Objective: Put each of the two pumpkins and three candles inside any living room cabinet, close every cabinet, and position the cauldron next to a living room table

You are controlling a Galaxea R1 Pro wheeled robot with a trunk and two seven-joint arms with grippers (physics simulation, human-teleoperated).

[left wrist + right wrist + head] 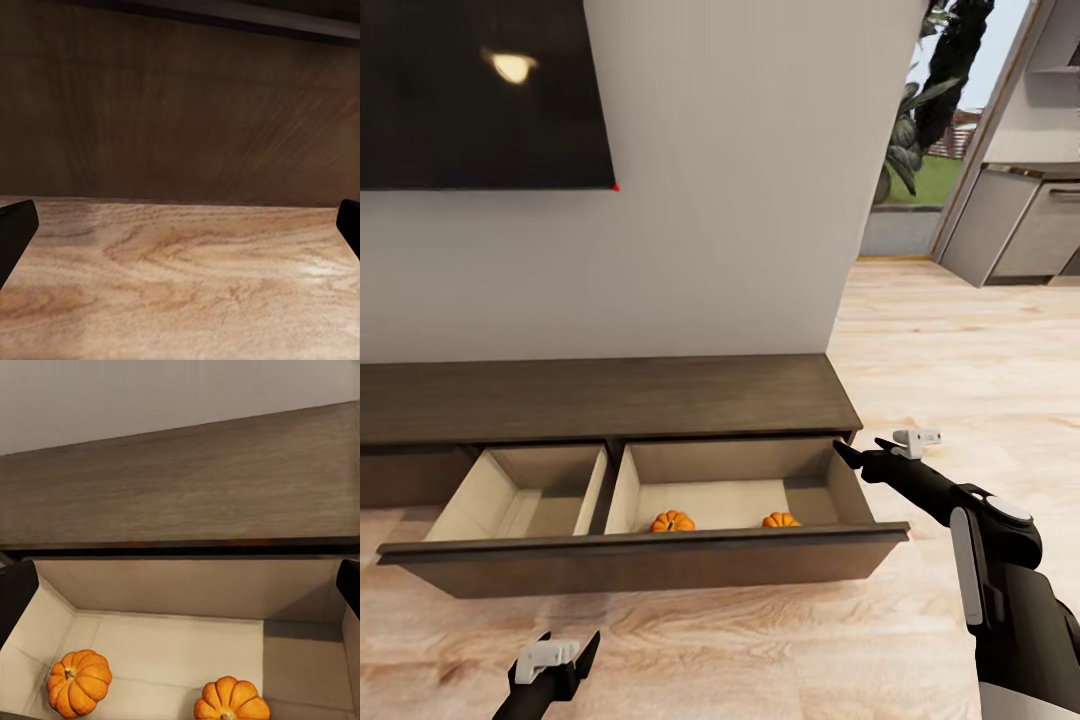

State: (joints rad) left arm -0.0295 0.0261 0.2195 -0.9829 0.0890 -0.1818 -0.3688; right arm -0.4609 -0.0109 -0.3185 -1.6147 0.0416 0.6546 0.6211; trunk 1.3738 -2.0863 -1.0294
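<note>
Resting in open cabinet [610,398] drawer, two pumpkins [79,682] beyond right fingers [16,596]

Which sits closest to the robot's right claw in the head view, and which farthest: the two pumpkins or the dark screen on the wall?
From the right gripper:
1. Right pumpkin, in the drawer's right end.
2. Left pumpkin, same compartment, further left.
3. Dark screen, high on the wall, far left.

Cabinet [600,398] dark matt wood (pale smooth lining); floor [920,340] glossy light wood
</note>
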